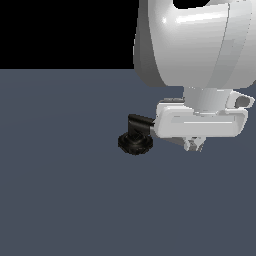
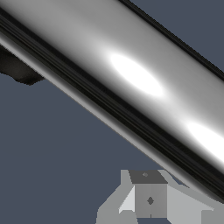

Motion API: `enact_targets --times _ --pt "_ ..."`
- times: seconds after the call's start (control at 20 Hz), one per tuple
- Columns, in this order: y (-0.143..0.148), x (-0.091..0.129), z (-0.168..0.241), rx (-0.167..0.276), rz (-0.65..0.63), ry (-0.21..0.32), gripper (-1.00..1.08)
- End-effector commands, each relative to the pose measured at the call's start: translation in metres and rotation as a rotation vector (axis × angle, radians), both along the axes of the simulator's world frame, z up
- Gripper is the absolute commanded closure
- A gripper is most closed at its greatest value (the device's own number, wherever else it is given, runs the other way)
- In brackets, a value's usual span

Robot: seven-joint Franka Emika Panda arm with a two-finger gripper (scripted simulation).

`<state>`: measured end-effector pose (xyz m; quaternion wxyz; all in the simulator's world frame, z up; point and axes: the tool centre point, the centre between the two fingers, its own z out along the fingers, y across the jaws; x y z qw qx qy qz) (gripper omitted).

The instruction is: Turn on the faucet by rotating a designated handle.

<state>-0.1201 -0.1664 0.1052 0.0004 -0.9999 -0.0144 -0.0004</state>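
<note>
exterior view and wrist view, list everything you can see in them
faucet: one, round black ribbed base with a short black elbow, on the floor near the middle of the exterior view
handle: one, shiny silver-grey bar, fills the wrist view diagonally; hidden behind the gripper in the exterior view
floor: one, dark blue-grey, under everything
robot arm: one, white, upper part of the exterior view's right
gripper: one, white, low beside the elbow; open or shut cannot be told

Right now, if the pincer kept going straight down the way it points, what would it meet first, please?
Most likely the floor; the handle lies beside the pincer in the wrist view, not ahead of its tips. Depth is uncertain.
</note>
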Motion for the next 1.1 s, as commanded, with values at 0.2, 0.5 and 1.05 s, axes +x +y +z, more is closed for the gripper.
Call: enact_targets --times 0.2,0.5,1.05 --pt "-0.009 0.024 -0.001 -0.001 0.017 -0.004 1.08" --pt "-0.024 0.04 -0.002 -0.001 0.015 -0.003 1.08" --pt "-0.05 0.068 -0.003 -0.001 0.01 -0.001 1.08"
